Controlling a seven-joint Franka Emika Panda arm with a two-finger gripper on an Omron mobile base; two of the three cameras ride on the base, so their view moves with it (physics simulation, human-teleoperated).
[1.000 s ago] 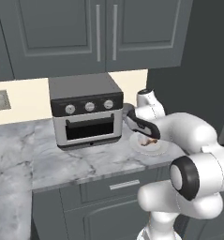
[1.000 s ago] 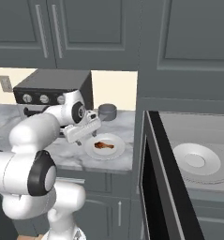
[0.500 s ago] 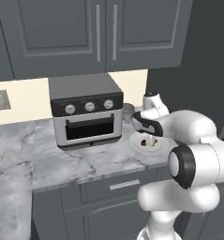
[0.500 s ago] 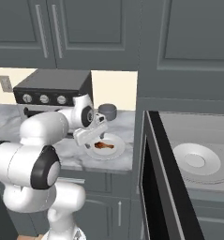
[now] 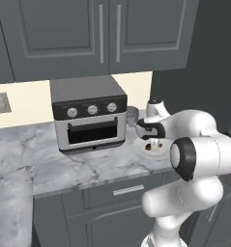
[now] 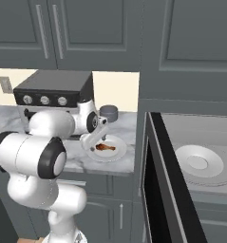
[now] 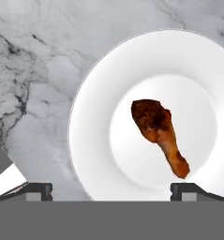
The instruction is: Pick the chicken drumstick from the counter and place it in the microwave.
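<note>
In the hand view the chicken drumstick (image 7: 159,133) lies right of centre in the frame on a white plate (image 7: 94,145), thick end toward the upper left, thin end toward the lower right; the plate rests on the counter (image 7: 43,70), whose veined marble takes up the left and top of the frame; the gripper (image 7: 111,190) has its two dark tips at the bottom edge, spread as wide as they go and holding nothing, the drumstick above the gap and nearer the right-hand tip.

In the right base view the drumstick (image 6: 105,147) sits on the plate (image 6: 118,151) at centre frame, the gripper (image 6: 92,143) poised over the plate's left part; a small grey cup (image 6: 108,113) stands behind the plate, just right of the toaster oven (image 6: 53,92); the microwave (image 6: 200,166) fills the right side, door (image 6: 157,185) open, a white plate inside.

In the left base view the plate (image 5: 147,153) shows at right of centre, the gripper (image 5: 155,144) just above it.
</note>
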